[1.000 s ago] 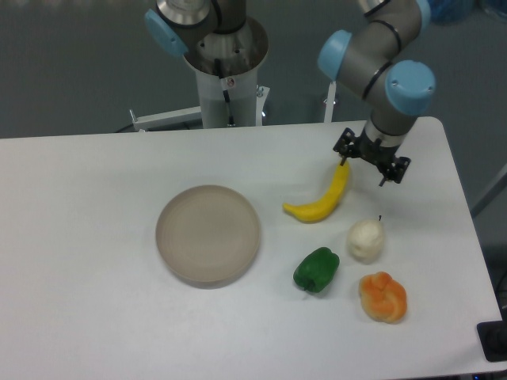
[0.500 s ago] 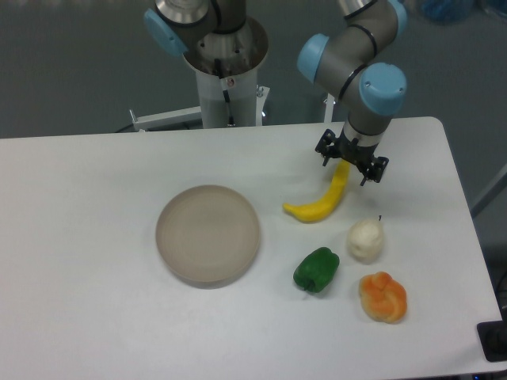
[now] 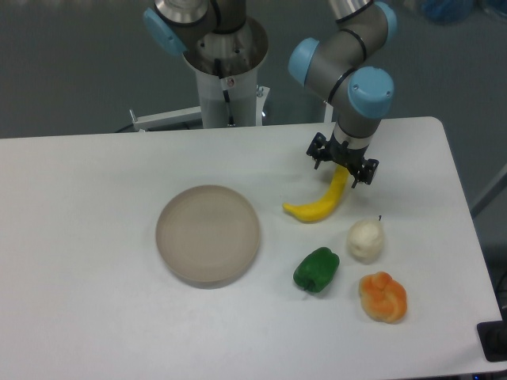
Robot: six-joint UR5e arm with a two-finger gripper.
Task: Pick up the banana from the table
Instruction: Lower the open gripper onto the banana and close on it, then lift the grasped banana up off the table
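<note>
Right of the plate (image 3: 207, 234), the banana (image 3: 321, 202) lies on the table (image 3: 95, 206), bright yellow, curved, tapered ends. Gripper (image 3: 342, 164) has slid left and now sits spread wide over the banana's upper tip, gripping nothing, so I'd say it's lining up for the grab.
</note>
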